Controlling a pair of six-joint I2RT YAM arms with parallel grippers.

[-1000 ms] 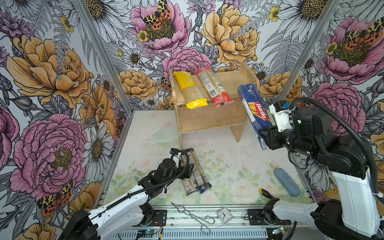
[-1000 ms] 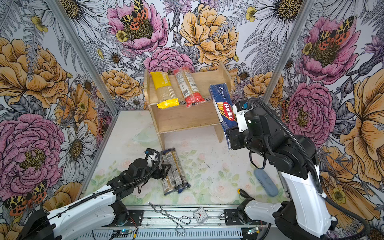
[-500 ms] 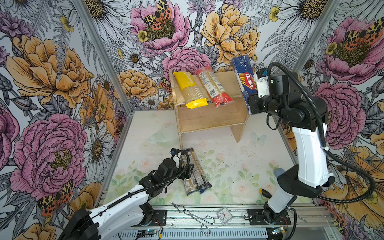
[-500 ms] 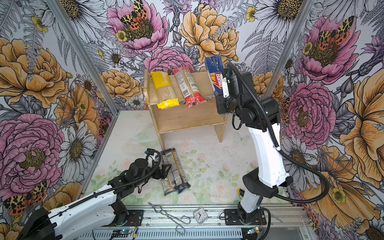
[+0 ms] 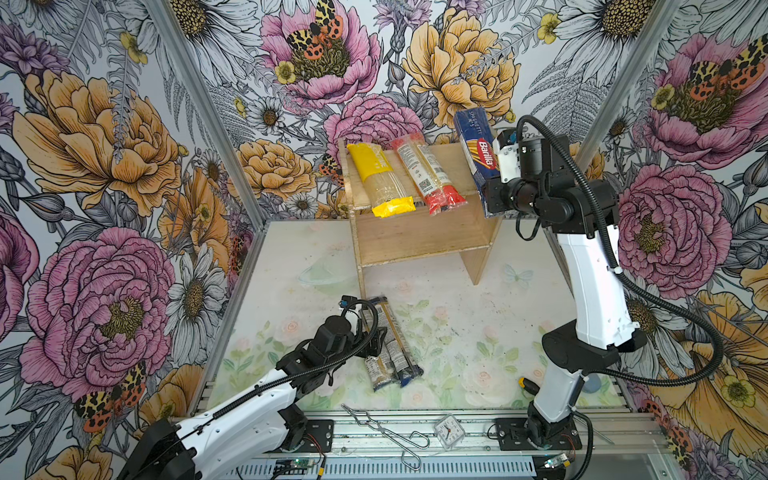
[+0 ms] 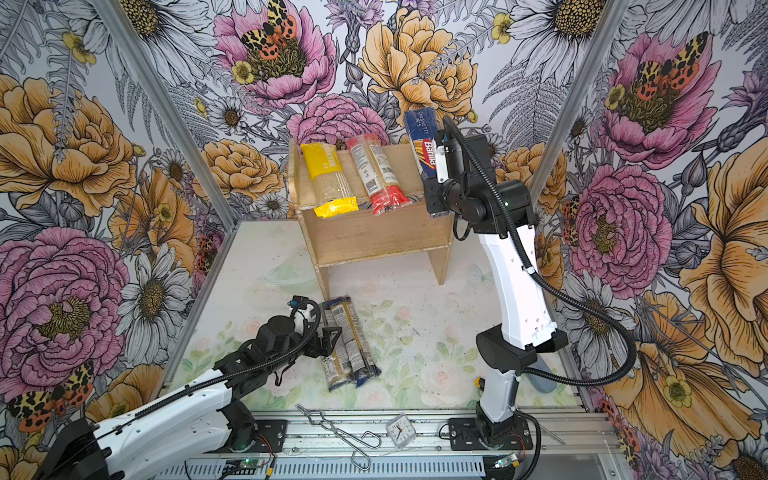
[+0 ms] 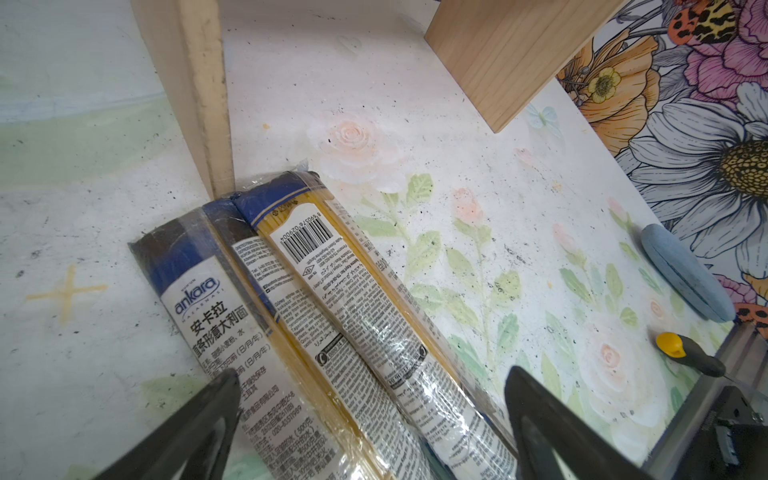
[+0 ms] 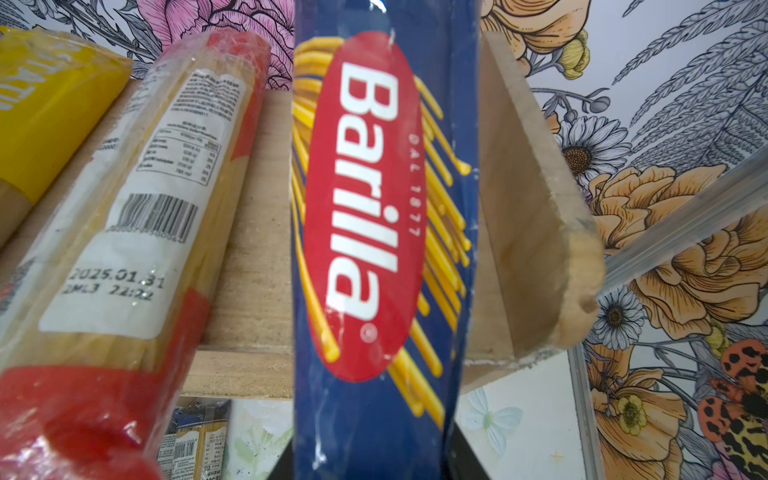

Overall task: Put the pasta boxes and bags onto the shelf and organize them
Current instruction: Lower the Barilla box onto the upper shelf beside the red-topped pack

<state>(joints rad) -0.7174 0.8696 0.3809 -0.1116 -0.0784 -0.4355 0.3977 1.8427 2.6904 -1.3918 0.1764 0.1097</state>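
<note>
Status: right tool is clamped on the near end of the Barilla box.

Change over the last second: the box was hanging low off the shelf's right side. Now it is up over the top tier of the shelf, lined up with the free slot between the red-ended pack and the right side plank. Its far end is pitched up past the shelf's back edge, so it is not seated. Contact with the board can't be told.

The yellow-ended pack and the red-ended pack lie side by side on the top tier, unmoved. The shelf stands at the back edge of the worktop.

The left tool hasn't moved. Its jaws are fully apart over the two slim packs, with no grip there. Those packs lie near the worktop's front edge, middle, far ends at the shelf's left leg.

Read: the third pack looks one lower-and-release from placed, which fills the top tier. The slim packs probably go on the lower tier.
</note>
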